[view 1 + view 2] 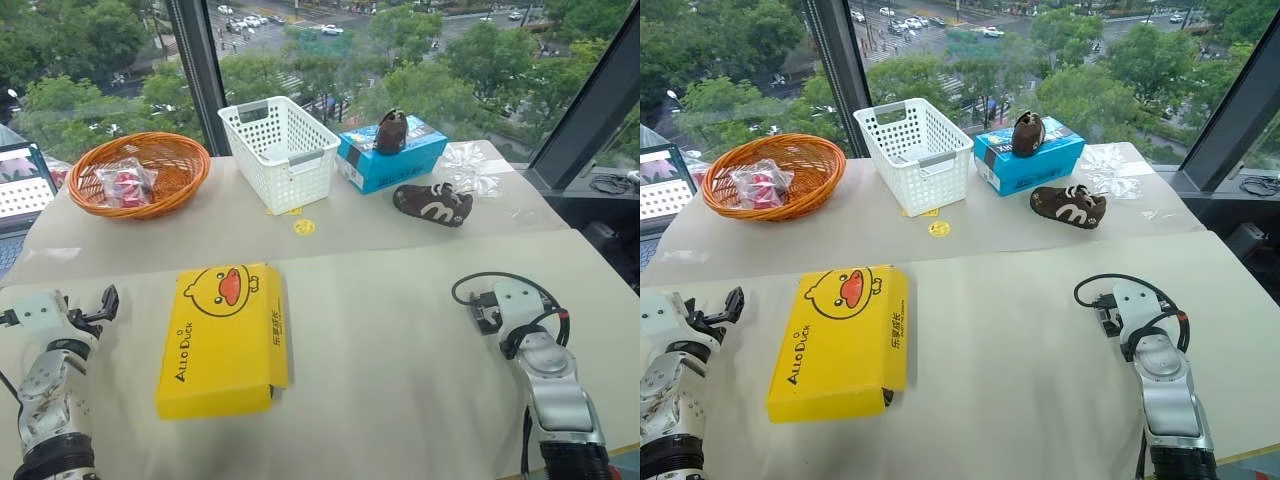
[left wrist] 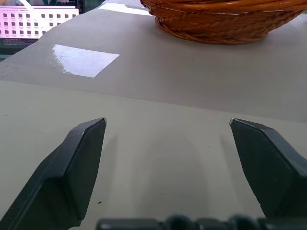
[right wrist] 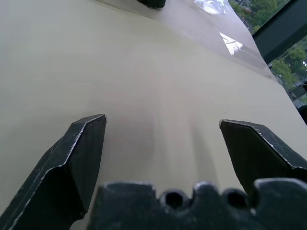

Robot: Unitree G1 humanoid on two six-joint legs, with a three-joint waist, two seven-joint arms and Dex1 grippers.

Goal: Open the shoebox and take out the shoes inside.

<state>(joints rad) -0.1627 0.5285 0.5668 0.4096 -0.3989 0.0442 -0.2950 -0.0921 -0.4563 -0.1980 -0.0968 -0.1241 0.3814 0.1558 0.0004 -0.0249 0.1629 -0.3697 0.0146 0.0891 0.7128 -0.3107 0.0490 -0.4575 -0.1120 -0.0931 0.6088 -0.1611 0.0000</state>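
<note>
The shoebox (image 1: 225, 340) lies flat and closed on the near table, its yellow lid with the duck face and "Allo Duck" lettering facing up. The shoes are in view on the far table. To the left of the box, my left gripper (image 1: 95, 308) stands open and apart from it, pointing toward the wicker basket; in the left wrist view its gripper (image 2: 168, 120) has bare table between the fingers. My right gripper (image 1: 484, 310) rests well to the right of the box. Its wrist view shows that gripper (image 3: 162, 120) open over bare table.
On the far table stand an orange wicker basket (image 1: 140, 172) holding a packet, a white plastic basket (image 1: 280, 150), and a blue box (image 1: 390, 158) with a dark brown shoe (image 1: 391, 130) on it. Another brown shoe (image 1: 432, 203) and clear wrapping (image 1: 468, 170) lie nearby. A laptop (image 1: 20, 185) sits far left.
</note>
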